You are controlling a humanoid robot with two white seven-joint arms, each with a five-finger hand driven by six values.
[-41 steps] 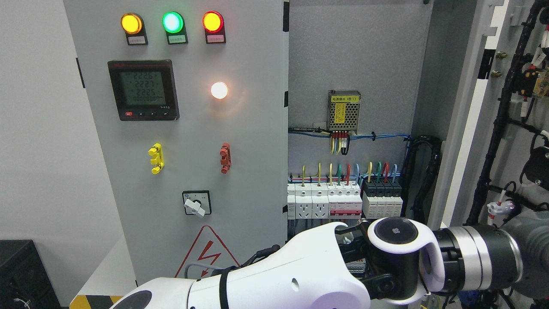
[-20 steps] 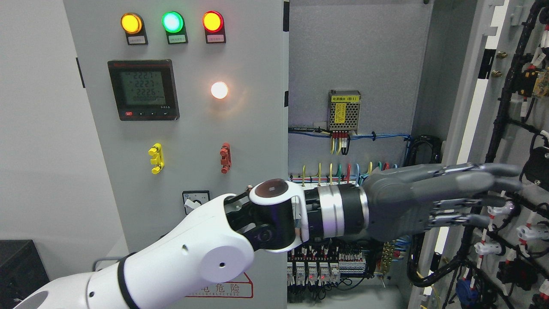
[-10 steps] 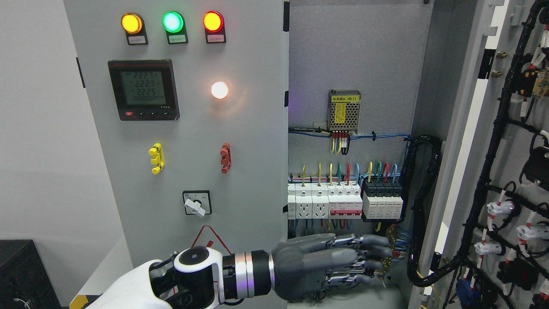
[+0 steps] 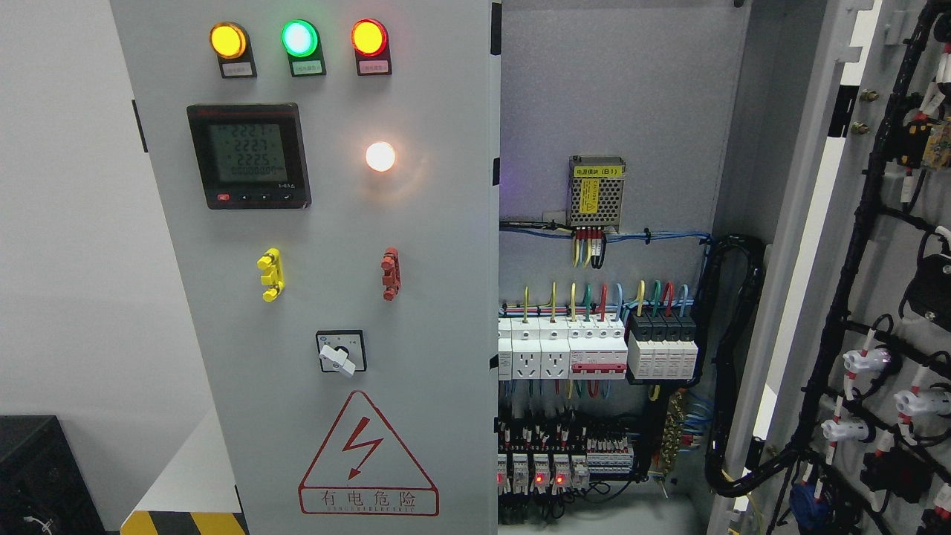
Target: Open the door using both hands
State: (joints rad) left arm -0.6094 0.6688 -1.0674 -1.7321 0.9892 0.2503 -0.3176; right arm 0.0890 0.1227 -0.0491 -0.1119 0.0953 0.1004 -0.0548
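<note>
Plain white wall [image 4: 67, 245] on the left, with a grey electrical cabinet filling most of the head view. Its left door [image 4: 438, 312] is closed, carrying three lit lamps up top (amber, green, red), a digital meter [image 4: 248, 156] below them, a glowing white lamp [image 4: 380, 156], a yellow handle [image 4: 270, 274], a red handle [image 4: 390, 273], a rotary switch [image 4: 341, 351] and a red-bordered shock warning triangle [image 4: 368, 455] near the bottom. The right door [image 4: 884, 245] is swung wide open at the far right, its inner side covered in black cable looms and connectors. Between them the cabinet's inside is exposed: a small power supply [image 4: 596, 192] with a yellow label, a row of breakers [image 4: 598, 347] with coloured wires above, and relays with red LEDs lower down. Neither robot hand is anywhere in shot, so can't say what the fingers are doing.
</note>
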